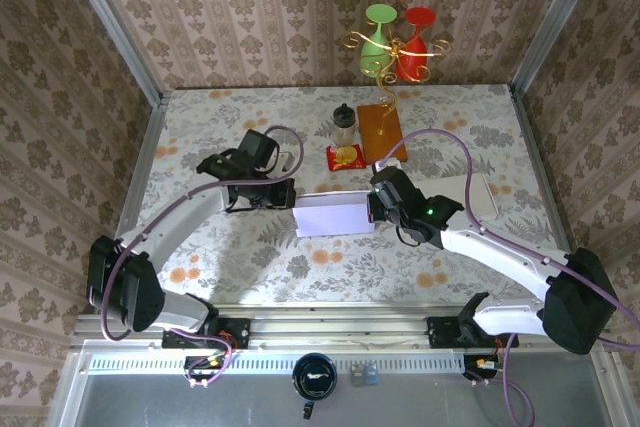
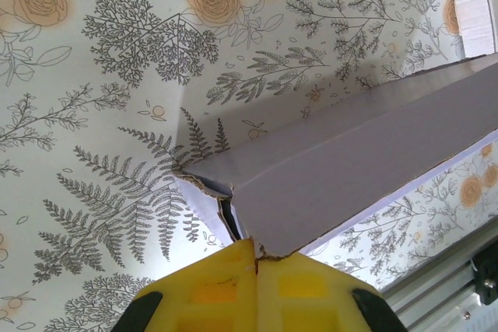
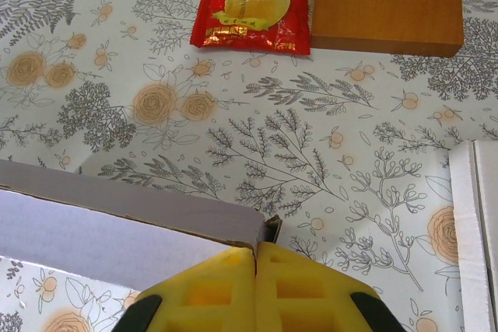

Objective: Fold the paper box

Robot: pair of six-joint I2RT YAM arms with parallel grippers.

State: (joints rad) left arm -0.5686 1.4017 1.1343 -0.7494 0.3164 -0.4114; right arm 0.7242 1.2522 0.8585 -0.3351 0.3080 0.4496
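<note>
Pale lilac-white cardboard: the paper box [image 1: 335, 215] sits mid-bench [image 1: 190, 137], a long panel folded along a crease. At its left end the left fingers [image 2: 247, 271] pinch a ragged corner; at its right end the right fingers [image 3: 247, 271] are pressed together on the edge.

We see walls [image 1: 250, 17] on three sides, papered in beige stripes with brown flower motifs. Metal posts [image 1: 110, 22] rise at the two back corners. The table [image 1: 250, 267] is covered by a pale cloth [image 3: 233, 153] printed with grey ferns and orange roses. A metal rail [image 1: 330, 329] runs along its near edge. The light is bright and even, and the shadows are soft.
</note>
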